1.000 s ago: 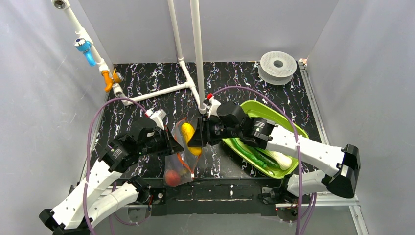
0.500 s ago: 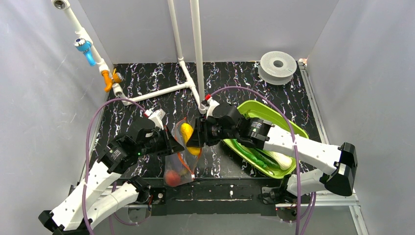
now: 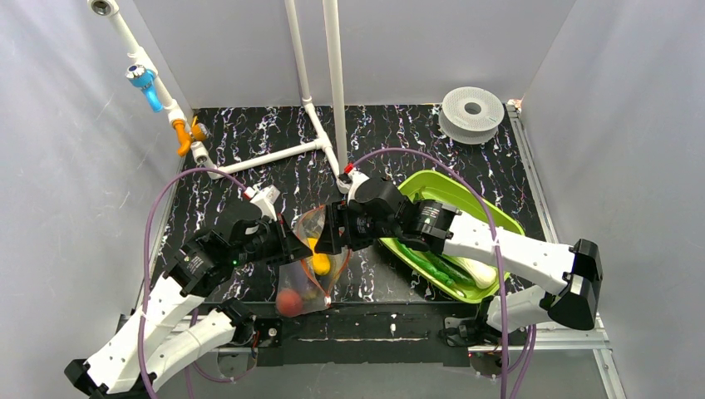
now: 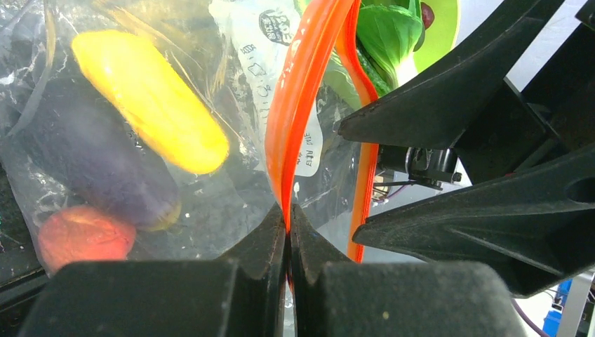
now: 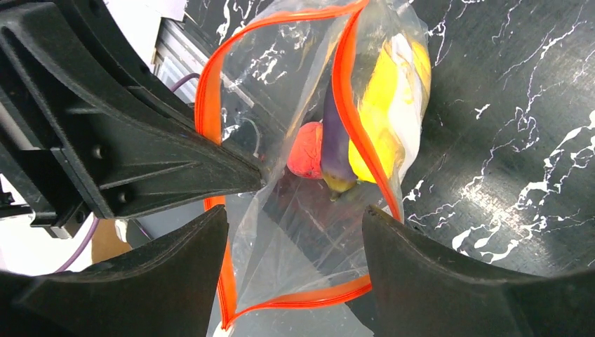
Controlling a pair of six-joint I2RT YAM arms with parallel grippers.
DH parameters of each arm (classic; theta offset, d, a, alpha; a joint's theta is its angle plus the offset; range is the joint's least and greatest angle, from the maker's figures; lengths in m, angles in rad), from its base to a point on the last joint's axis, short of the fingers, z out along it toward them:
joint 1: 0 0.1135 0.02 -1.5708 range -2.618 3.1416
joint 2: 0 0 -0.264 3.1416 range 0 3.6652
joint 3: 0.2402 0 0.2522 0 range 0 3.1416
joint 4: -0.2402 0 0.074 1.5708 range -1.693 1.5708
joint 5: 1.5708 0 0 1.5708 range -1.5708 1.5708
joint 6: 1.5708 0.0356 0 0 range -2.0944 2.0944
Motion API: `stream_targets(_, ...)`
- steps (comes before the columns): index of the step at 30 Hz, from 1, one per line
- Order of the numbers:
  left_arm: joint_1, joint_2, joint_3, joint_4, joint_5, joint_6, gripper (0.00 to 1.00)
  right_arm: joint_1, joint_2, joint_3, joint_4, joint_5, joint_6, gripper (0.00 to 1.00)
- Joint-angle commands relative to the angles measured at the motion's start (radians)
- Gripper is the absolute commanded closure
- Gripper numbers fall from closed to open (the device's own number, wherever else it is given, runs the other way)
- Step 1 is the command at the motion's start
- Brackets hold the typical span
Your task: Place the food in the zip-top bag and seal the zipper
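The clear zip-top bag (image 3: 306, 270) hangs open between my grippers, its red-orange zipper (image 5: 210, 91) spread in a loop. My left gripper (image 4: 289, 219) is shut on one zipper lip and holds the bag up (image 3: 293, 246). My right gripper (image 5: 295, 217) is open and empty at the bag's mouth (image 3: 322, 239). Inside the bag lie the yellow piece (image 5: 382, 105), the dark purple eggplant (image 5: 335, 144) and the red-orange tomato (image 5: 306, 149). The yellow piece (image 3: 320, 264) and tomato (image 3: 288, 301) also show from above. Long green vegetables (image 3: 428, 264) lie in the tray.
The lime-green oval tray (image 3: 432, 181) sits right of the bag, under my right arm, and also holds a white-stemmed leafy vegetable (image 3: 480, 271). White pipes (image 3: 332, 100) stand at the back centre. A grey spool (image 3: 472, 112) sits at the back right.
My right gripper has opened and let go of the yellow piece, which has dropped lower into the bag. The right arm has shifted slightly left. My left gripper keeps hold of the zipper.
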Motion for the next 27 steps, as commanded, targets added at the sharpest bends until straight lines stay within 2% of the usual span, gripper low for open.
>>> stream_targets(1, 0.002, -0.017, 0.022, -0.011, 0.005, -0.001, 1.00, 0.011, -0.003, 0.065, -0.006, 0.032, -0.030, 0.23)
stream_targets(8, 0.002, -0.031, 0.014, -0.020, -0.001, -0.002, 1.00, 0.015, -0.057, 0.066, -0.010, 0.047, -0.081, 0.24)
stream_targets(16, 0.001, -0.029, 0.014, -0.025, -0.002, -0.003, 1.00, 0.015, -0.220, 0.043, -0.052, 0.219, -0.183, 0.28)
stream_targets(21, 0.002, -0.022, 0.015, -0.020, 0.001, 0.001, 1.00, 0.014, -0.347, 0.006, -0.144, 0.423, -0.256, 0.29)
stream_targets(23, 0.001, -0.021, 0.014, -0.014, 0.004, 0.002, 1.00, 0.011, -0.396, -0.030, -0.189, 0.557, -0.258, 0.27)
stream_targets(27, 0.002, -0.018, 0.011, -0.007, 0.009, 0.003, 1.00, -0.027, -0.498, -0.123, -0.265, 0.716, -0.226, 0.27)
